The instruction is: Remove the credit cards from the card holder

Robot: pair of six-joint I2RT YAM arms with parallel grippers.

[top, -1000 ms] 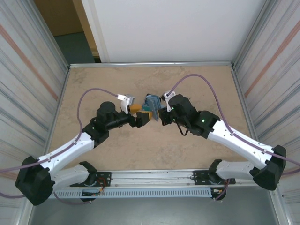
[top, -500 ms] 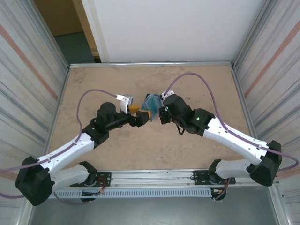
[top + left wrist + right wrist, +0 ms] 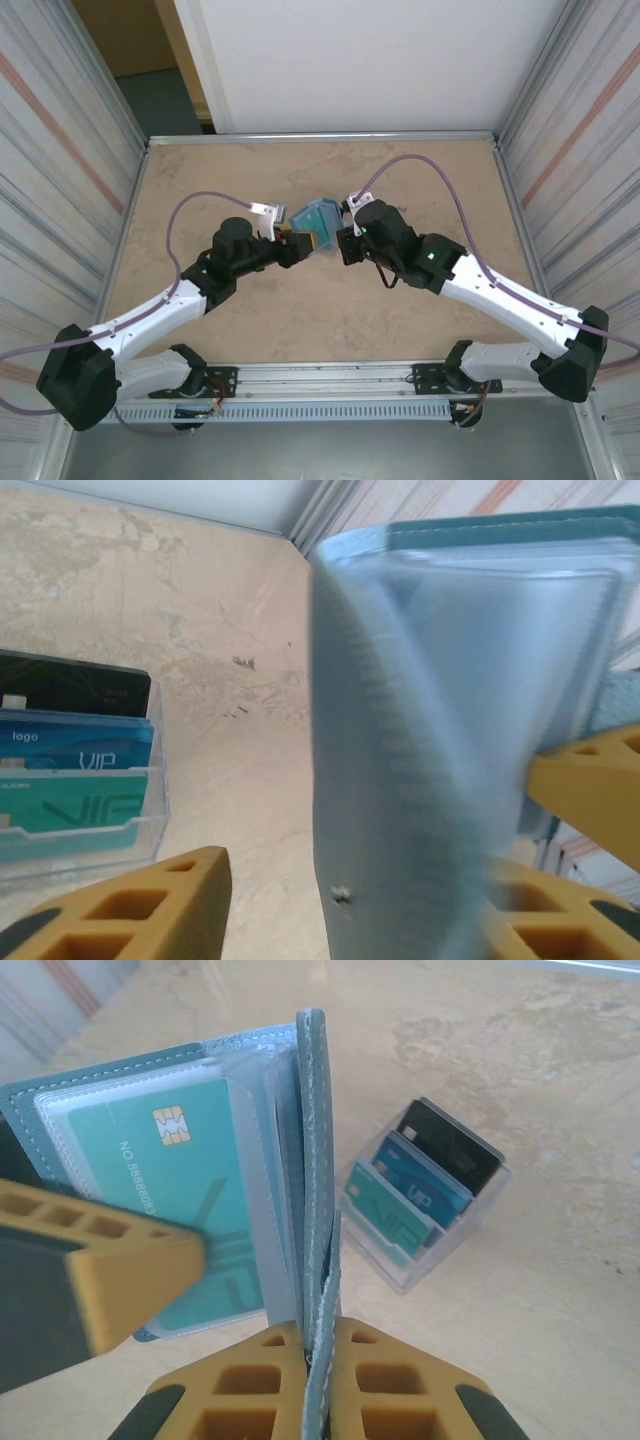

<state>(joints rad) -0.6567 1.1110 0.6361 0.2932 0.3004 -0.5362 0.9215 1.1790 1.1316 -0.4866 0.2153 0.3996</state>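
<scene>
The card holder [image 3: 312, 1110] stands open on edge above the table, teal outside with clear pockets inside. My right gripper [image 3: 318, 1345] is shut on the lower edge of one half. In the other half's pocket sits a teal credit card [image 3: 160, 1175] with a gold chip. My left gripper [image 3: 350, 900] straddles that half [image 3: 430, 710] with its jaws partly closed. The half lies against one finger, and a gap shows to the other finger [image 3: 140, 905]. From above, the card holder [image 3: 315, 215] hangs between the left gripper [image 3: 298, 242] and the right gripper [image 3: 340, 238].
A small clear tray [image 3: 455, 1230] stands on the table just beyond the card holder, holding a black, a blue and a teal card. It also appears at the left of the left wrist view, tray [image 3: 150, 820]. Metal walls [image 3: 80, 160] enclose the tan table [image 3: 400, 330].
The left gripper has moved in onto the card holder's free half and its jaws have narrowed. The card holder has swung further open. The right gripper keeps its hold.
</scene>
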